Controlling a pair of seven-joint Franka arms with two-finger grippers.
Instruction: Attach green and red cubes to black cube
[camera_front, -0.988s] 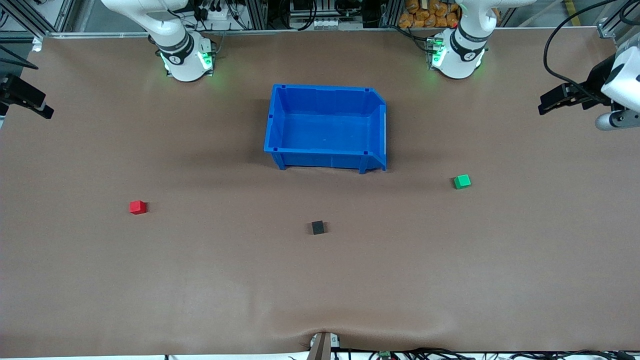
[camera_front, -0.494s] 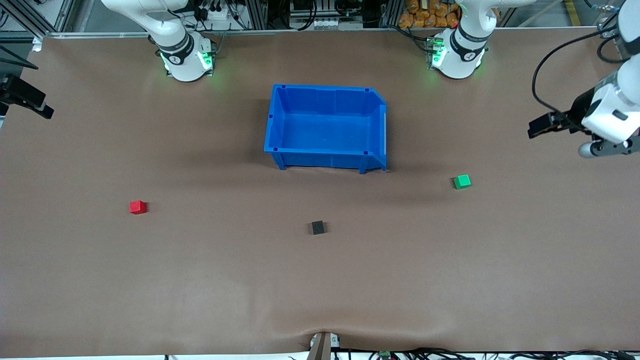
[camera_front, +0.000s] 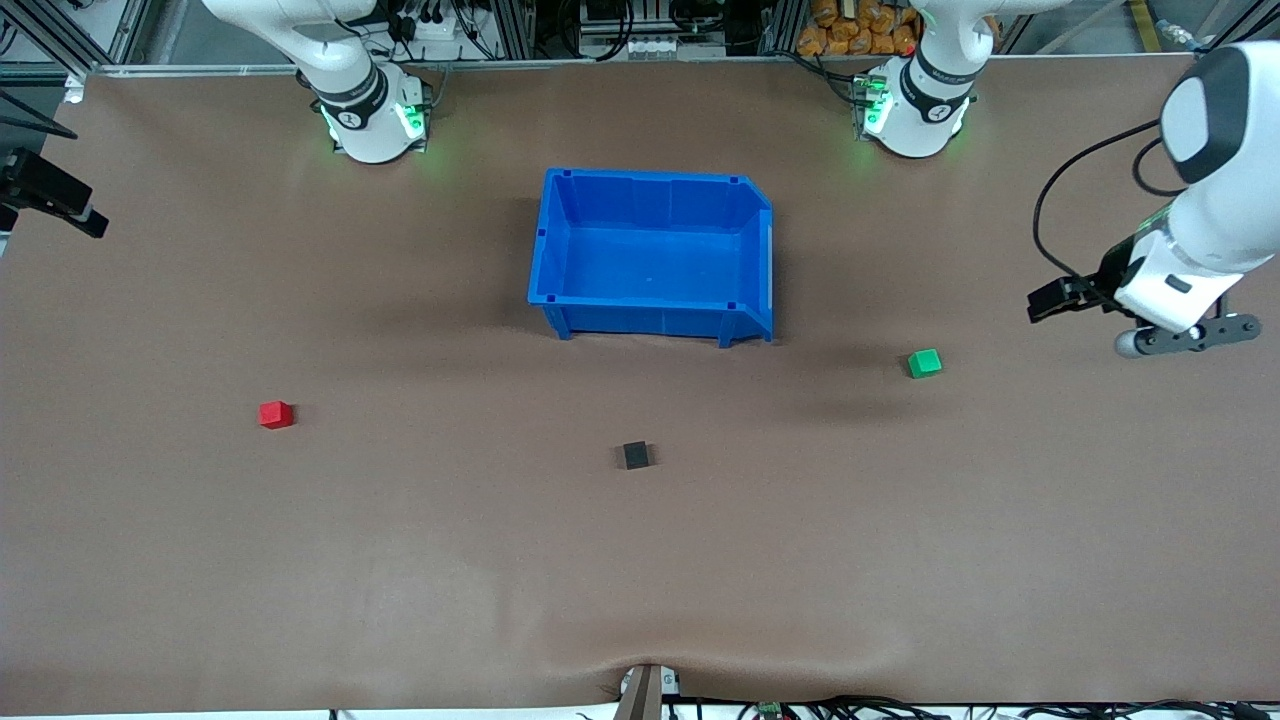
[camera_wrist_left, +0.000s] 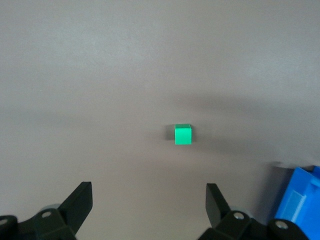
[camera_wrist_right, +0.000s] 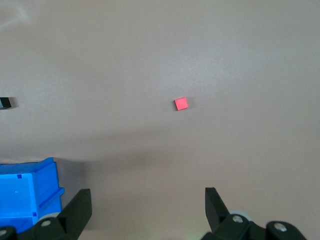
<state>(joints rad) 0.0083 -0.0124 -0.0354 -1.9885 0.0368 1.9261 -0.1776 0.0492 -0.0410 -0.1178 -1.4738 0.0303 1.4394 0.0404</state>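
Observation:
The green cube (camera_front: 924, 363) (camera_wrist_left: 183, 134) lies on the brown table toward the left arm's end. The red cube (camera_front: 276, 414) (camera_wrist_right: 181, 103) lies toward the right arm's end. Between them, nearer the front camera, sits the black cube (camera_front: 635, 455) (camera_wrist_right: 5, 103). My left gripper (camera_wrist_left: 149, 186) hangs open and empty in the air over bare table, off to the side of the green cube at the left arm's end. My right gripper (camera_wrist_right: 147, 192) is also open and empty, high up at the right arm's end, well away from the red cube.
A blue bin (camera_front: 655, 255) (camera_wrist_right: 25, 192) (camera_wrist_left: 300, 200) stands empty mid-table, farther from the front camera than the black cube. The left arm's white hand (camera_front: 1175, 280) trails a black cable. The brown mat is smooth at the front edge (camera_front: 645, 665).
The left arm has swung down and inward from the table's edge, bringing its gripper closer to the green cube. The right arm and all three cubes have stayed put.

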